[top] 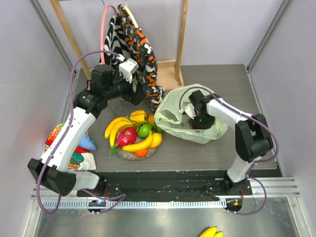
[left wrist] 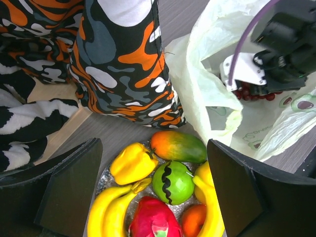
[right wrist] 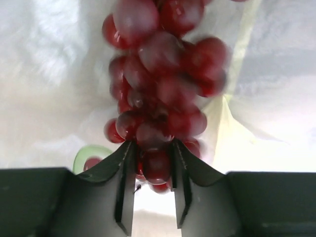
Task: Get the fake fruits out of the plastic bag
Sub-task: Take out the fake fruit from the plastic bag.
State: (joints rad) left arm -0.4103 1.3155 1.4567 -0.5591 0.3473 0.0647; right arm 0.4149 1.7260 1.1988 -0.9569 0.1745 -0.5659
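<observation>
Inside the plastic bag (top: 170, 111), our right pincer (right wrist: 152, 148) pinches the near end of the grapes (right wrist: 163, 64), whose bunch runs straight ahead of it.

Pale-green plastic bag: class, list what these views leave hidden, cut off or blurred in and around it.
- Top view: the bag's own walls hide whether more fruit lies inside.
- Right wrist view: the glossy dark-red grape bunch in the right gripper is blurred, its top cut by the upper edge.
- Left wrist view: the pink plastic dragon fruit is cut by the bottom edge.
</observation>
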